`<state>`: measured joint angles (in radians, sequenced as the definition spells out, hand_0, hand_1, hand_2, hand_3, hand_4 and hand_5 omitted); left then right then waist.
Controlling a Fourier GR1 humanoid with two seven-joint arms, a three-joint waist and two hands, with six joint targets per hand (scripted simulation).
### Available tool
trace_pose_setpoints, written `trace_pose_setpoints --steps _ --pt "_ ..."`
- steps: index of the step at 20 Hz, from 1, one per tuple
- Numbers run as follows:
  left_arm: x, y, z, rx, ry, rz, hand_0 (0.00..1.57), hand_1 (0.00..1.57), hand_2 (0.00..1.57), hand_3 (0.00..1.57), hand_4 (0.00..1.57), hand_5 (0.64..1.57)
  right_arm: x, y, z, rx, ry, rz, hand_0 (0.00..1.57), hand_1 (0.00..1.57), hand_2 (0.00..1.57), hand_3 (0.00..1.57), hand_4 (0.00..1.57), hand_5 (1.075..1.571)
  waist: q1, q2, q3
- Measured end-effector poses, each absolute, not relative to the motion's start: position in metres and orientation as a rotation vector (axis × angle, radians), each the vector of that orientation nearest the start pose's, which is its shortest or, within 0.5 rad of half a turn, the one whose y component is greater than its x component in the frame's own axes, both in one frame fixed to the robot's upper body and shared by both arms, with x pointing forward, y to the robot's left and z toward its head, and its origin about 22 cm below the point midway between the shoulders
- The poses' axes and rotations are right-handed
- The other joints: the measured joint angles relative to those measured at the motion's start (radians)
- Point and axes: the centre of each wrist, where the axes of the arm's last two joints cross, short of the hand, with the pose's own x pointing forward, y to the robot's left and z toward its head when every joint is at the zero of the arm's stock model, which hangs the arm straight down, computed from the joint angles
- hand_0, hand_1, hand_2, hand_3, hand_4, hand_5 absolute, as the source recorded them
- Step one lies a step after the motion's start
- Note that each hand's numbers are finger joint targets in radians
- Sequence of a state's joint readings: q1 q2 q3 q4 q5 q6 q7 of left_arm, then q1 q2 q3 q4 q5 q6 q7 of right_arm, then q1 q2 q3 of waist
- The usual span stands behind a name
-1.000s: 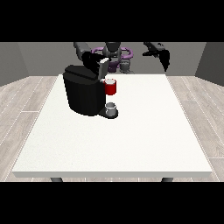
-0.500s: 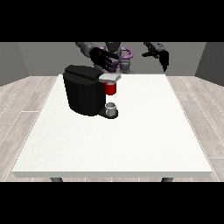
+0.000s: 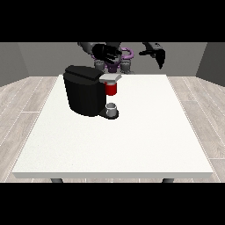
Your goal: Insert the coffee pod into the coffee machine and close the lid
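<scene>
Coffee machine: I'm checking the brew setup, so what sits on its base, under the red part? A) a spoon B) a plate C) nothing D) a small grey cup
D: a small grey cup stands on the coffee machine base, directly below the red part.

Bare room: wood-plank floor (image 3: 26,96), grey walls (image 3: 39,57).

The robot's body (image 3: 118,59) is partly hidden behind its hands; the bench (image 3: 132,140) legs are cut off below.
</scene>
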<state>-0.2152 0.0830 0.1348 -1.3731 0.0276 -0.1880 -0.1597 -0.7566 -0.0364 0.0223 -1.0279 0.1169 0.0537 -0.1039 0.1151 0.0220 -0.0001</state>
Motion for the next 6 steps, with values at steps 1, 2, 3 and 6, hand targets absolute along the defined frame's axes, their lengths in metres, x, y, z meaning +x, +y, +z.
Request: trace_pose_setpoints --steps 1,2,3,6 --pt "0.294 0.257 0.01 -0.087 -1.73 -0.122 0.0 0.0 0.0 0.0 0.19 1.571 0.393 -0.134 0.092 0.133 -1.819 0.479 0.0 0.0 0.0 0.0 0.28 1.571 -0.009 -0.006 0.0" --pt "0.292 0.255 0.007 -0.085 -1.723 -0.114 0.0 0.0 0.0 0.0 0.19 1.571 0.387 -0.133 0.083 0.158 -1.817 0.473 0.0 0.0 0.0 0.0 0.27 1.571 -0.017 -0.018 -0.0001" --pt "0.291 0.256 0.003 -0.077 -1.713 -0.102 0.0 0.0 0.0 0.0 0.19 1.571 0.38 -0.133 0.074 0.192 -1.81 0.459 0.0 0.0 0.0 0.0 0.29 1.571 -0.03 -0.031 -0.0001" --pt "0.285 0.265 -0.009 -0.063 -1.683 -0.079 0.0 0.0 0.0 0.0 0.19 1.571 0.36 -0.133 0.049 0.251 -1.776 0.385 0.0 0.0 0.0 0.0 0.16 1.571 -0.058 -0.075 0.0"
